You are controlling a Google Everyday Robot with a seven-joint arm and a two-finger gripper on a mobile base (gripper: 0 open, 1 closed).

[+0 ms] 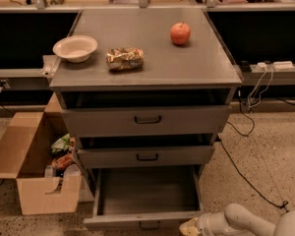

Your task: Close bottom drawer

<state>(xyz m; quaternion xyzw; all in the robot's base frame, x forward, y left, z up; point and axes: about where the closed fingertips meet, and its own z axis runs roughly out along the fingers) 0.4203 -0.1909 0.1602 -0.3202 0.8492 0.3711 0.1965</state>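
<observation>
The bottom drawer [147, 195] of the grey cabinet stands pulled far out, an empty shallow tray. Its slim front panel [137, 222] lies at the picture's lower edge with its dark centre handle fully in view. My gripper [189, 227] is at the lower right, just in front of the panel's right end, at the tip of the white arm [241, 222]. The two drawers above, the tall one [146, 119] and the mid-height one [146, 156], also stand slightly out.
On the cabinet top are a white bowl [75, 48], a snack bag [124, 59] and a red apple [180, 33]. An open cardboard box [34, 166] with items stands on the floor to the left. Cables [246, 176] run over the floor at right.
</observation>
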